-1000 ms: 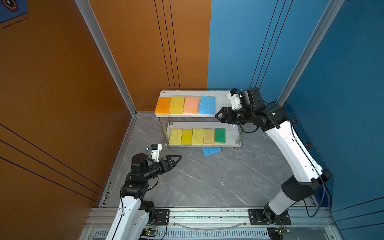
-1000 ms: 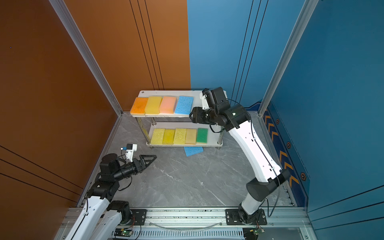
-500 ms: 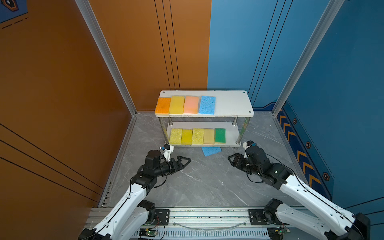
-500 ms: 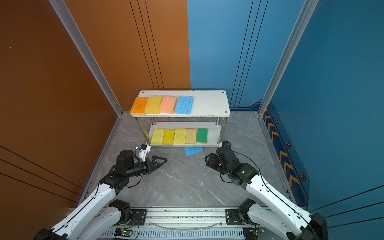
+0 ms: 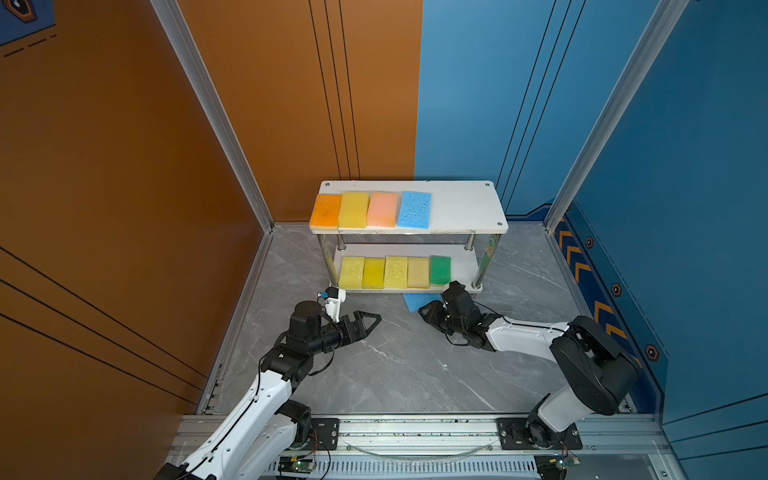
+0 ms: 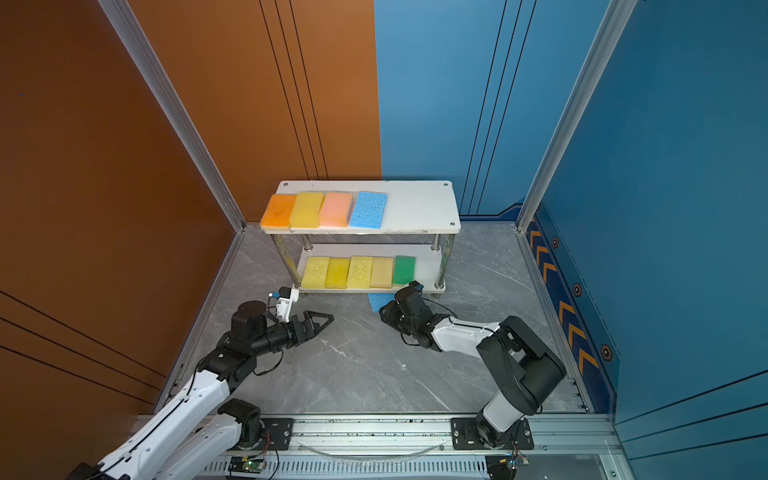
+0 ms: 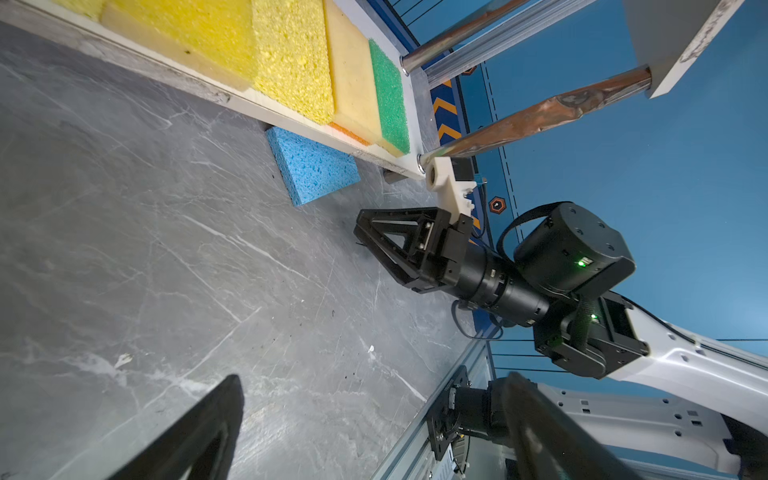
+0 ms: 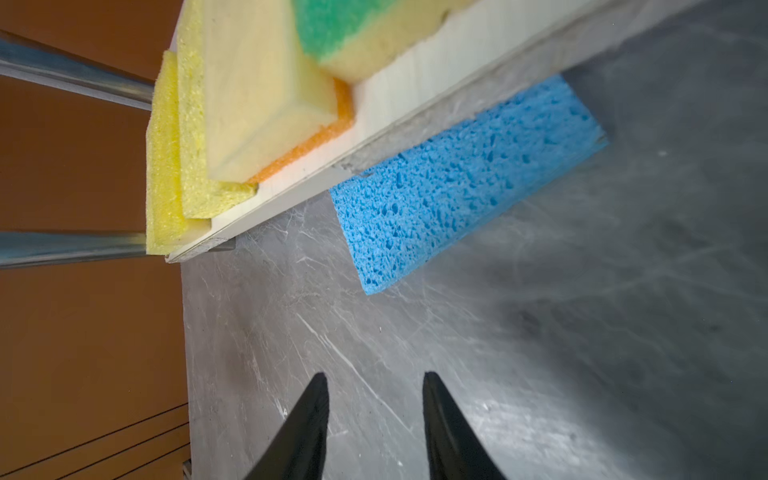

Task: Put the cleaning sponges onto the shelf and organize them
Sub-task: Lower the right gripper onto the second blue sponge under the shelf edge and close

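Standing at the far edge of the tabletop (image 5: 395,374), about midway along it: shelf (image 5: 465,208), white, two boards on shiny metal posts.

Top board, from its left end, side by side: orange sponge (image 5: 326,211), yellow sponge (image 5: 353,210), pink sponge (image 5: 382,209), blue sponge (image 5: 414,210).

Lower board, from its left end, in a close row along the front edge: yellow trio (image 5: 373,273), beige sponge (image 5: 418,272), green sponge (image 5: 440,270). The beige one shows an orange layer underneath. The green face sits on a pale yellow body.

Tabletop, at the shelf's front, below the beige and green: loose blue sponge (image 5: 413,300), lying flat and skewed to the shelf, its far part hidden under the lower board.

Left pincer (image 7: 376,375): well above the tabletop, left of the middle, in front of the shelf's left end. Jaws spread wide, nothing between them.

Right pincer (image 8: 374,376): low over the tabletop, just beside the loose blue sponge on its near side. Tips aimed at it but not touching it. Jaws parted by a moderate gap, nothing in them.
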`<act>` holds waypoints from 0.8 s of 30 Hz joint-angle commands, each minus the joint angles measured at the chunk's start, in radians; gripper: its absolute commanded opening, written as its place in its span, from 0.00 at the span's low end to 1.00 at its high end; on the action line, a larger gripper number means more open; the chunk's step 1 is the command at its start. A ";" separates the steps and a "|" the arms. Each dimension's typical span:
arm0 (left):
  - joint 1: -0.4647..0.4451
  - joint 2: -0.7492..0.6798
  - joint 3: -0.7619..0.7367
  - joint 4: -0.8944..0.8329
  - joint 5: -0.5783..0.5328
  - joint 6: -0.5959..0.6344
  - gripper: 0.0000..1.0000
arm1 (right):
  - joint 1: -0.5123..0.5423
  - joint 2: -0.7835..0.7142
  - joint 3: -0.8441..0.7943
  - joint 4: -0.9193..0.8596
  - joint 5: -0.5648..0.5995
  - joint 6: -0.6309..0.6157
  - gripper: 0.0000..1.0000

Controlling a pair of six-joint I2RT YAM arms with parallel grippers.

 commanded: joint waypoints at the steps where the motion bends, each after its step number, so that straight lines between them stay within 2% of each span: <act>1: 0.033 -0.025 -0.017 -0.035 0.030 0.026 0.97 | 0.003 0.060 0.061 0.097 0.013 0.070 0.43; 4: 0.061 -0.038 -0.020 -0.046 0.052 0.026 0.97 | 0.014 0.103 0.099 0.049 0.071 0.111 0.48; 14: 0.159 -0.094 -0.037 -0.071 0.108 0.018 0.97 | 0.057 0.164 0.181 -0.221 0.243 0.255 0.48; 24: 0.221 -0.101 -0.050 -0.025 0.150 -0.009 0.97 | 0.060 0.267 0.318 -0.343 0.272 0.295 0.48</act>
